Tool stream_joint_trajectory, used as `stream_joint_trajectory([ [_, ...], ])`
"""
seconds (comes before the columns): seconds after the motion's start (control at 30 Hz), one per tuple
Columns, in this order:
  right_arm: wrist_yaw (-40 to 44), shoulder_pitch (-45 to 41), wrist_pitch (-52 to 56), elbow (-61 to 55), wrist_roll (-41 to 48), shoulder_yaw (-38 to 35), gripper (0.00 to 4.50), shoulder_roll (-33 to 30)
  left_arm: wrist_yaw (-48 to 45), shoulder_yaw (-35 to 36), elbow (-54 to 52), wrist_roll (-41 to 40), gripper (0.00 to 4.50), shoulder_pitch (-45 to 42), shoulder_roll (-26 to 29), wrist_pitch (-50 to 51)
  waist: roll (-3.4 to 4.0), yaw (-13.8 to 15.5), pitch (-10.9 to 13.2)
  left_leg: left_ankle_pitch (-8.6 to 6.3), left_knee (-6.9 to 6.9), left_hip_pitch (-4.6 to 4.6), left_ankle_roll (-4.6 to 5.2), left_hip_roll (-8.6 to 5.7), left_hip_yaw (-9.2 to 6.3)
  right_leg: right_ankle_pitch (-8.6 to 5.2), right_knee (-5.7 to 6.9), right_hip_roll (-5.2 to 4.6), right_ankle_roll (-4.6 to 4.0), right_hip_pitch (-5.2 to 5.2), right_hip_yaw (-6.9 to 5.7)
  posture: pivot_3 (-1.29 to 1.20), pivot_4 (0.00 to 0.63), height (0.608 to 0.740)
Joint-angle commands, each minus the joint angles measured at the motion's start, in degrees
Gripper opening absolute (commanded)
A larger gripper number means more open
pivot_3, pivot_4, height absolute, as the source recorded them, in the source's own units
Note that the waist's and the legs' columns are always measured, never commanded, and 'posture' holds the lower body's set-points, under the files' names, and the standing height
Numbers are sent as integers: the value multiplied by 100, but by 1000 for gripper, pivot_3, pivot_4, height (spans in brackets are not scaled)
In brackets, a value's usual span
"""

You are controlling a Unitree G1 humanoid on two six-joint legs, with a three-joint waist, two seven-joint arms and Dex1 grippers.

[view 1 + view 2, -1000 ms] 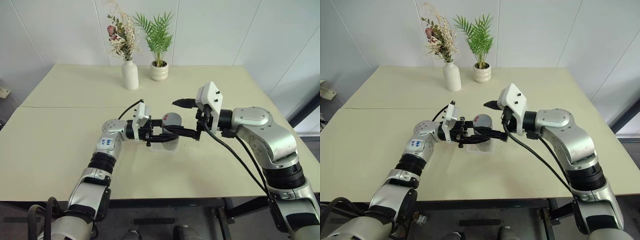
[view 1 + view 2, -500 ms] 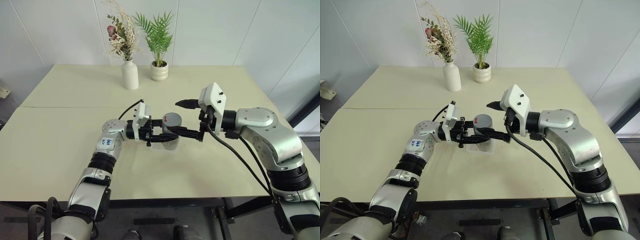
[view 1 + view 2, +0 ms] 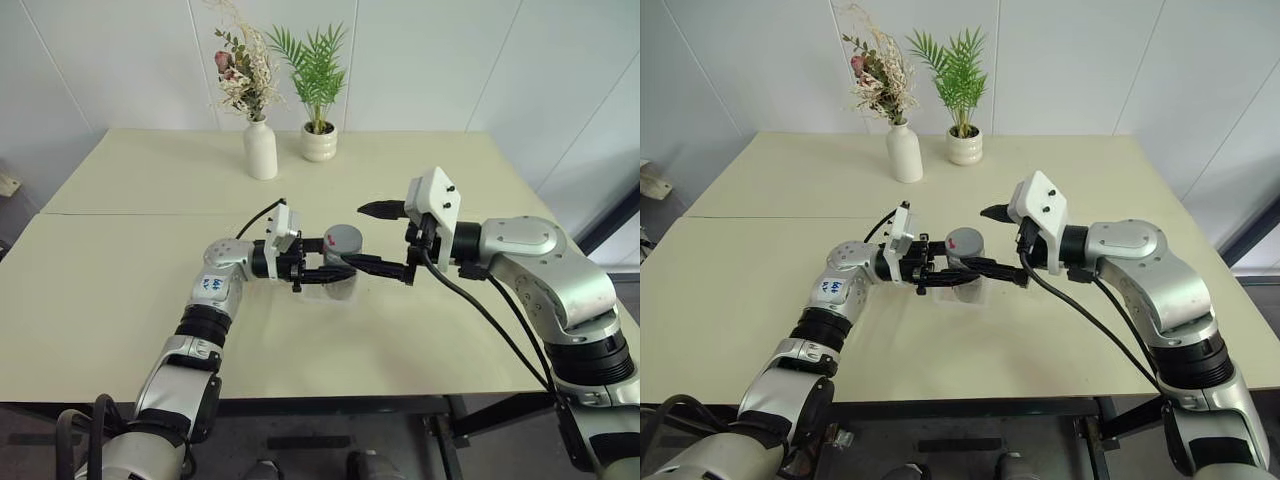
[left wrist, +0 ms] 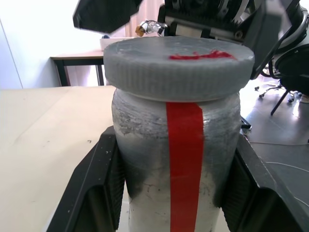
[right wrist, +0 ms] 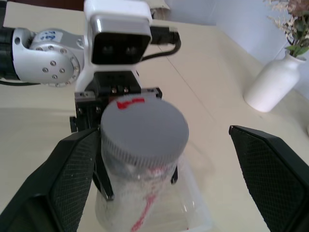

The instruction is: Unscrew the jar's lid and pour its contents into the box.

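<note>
Two grippers at work near the middle of the table (image 3: 120,300). Left gripper (image 3: 322,268) clamped on the jar (image 3: 341,262), fingers (image 4: 94,193) pressed against both sides of the silvery body below the lid (image 4: 178,65). Jar upright, red stripe (image 4: 186,164) running down its side, red mark on the lid top. Lid seated on the jar, ribbed rim overhanging the body slightly. Jar held over the box (image 5: 195,208), a clear shallow tray on the table; cannot tell whether the jar base touches it. Contents not discernible through the frosted wall.

Right gripper (image 3: 388,240) spread wide, just beside the jar on the side toward the right edge of the table. One black finger (image 3: 380,209) higher and nearer the far edge, the other (image 3: 375,266) lower, reaching alongside the jar near the left gripper's fingertips. No contact with the lid visible; in the right wrist view both pads (image 5: 72,179) stand apart from the cap, one on each side.

White vase (image 3: 260,148) with dried flowers and white ribbed pot (image 3: 319,142) with a green plant side by side near the far edge of the table, well apart from the jar.
</note>
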Motion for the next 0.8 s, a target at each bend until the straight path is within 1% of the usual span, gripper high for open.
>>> stream_joint_trajectory([
  [0.03,-175,-13,-22,45,-104,-417,4483,-177,-162,-3,-219,-80,2148,-201,11,-67,0,-1,0,0,0,0,0,0,0,0,0,0,0,0,0,0,150,740],
  [0.43,-93,120,60,-125,-67,-493,4483,-262,-199,8,-217,-70,2148,-184,14,-76,0,-1,0,0,-1,0,0,0,1,0,0,2,0,0,0,0,150,740],
  [0.6,259,476,388,-688,355,-532,4483,-475,-191,19,-137,-49,2148,-198,19,-116,0,4,0,0,-1,-1,0,0,0,0,-3,1,0,0,0,0,150,740],
  [0.8,349,700,551,-980,468,-500,4483,-660,-193,21,-74,-31,2148,-233,23,-168,0,-3,0,0,3,1,0,0,0,0,1,3,0,2,0,0,150,740],
])
